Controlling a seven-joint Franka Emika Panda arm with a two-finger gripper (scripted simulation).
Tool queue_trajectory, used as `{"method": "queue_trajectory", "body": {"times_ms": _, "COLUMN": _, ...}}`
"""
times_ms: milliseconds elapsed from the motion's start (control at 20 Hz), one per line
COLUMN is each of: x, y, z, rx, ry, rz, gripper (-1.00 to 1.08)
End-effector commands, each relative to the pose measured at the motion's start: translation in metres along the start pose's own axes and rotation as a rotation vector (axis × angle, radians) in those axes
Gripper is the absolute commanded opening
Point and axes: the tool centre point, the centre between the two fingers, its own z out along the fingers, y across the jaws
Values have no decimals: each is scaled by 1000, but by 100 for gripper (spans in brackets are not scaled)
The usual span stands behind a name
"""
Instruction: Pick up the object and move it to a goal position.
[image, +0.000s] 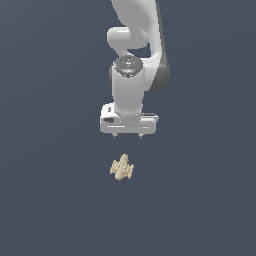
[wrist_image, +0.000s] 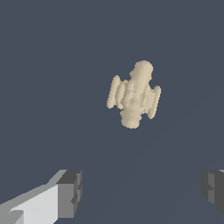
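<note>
Claw spread above the object, nothing gripped yet.

We saw the white claw (image: 128, 135) hanging over the dark, featureless surface (image: 45, 200) with its 2 dark-padded fingers (wrist_image: 72, 192) set wide apart and holding nothing. The object (image: 122, 167) lay on the surface beneath the claw, apart from it, no edge of the surface in sight. It was a small beige lump, a stubby central body crossed by ribbed, jagged flanges. We judged it rigid and light; its ridges should resist slipping, and the narrow central body looked the safest place to pinch.
</note>
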Motion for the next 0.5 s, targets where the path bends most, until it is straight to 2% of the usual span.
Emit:
{"method": "queue_trajectory", "body": {"times_ms": 0, "x": 0, "y": 0, "z": 0, "rx": 0, "ry": 0, "rz": 0, "gripper": 100}}
{"method": "queue_trajectory", "body": {"times_ms": 450, "x": -6, "y": -25, "z": -1, "rx": -3, "ry": -17, "rz": -84, "gripper": 100}}
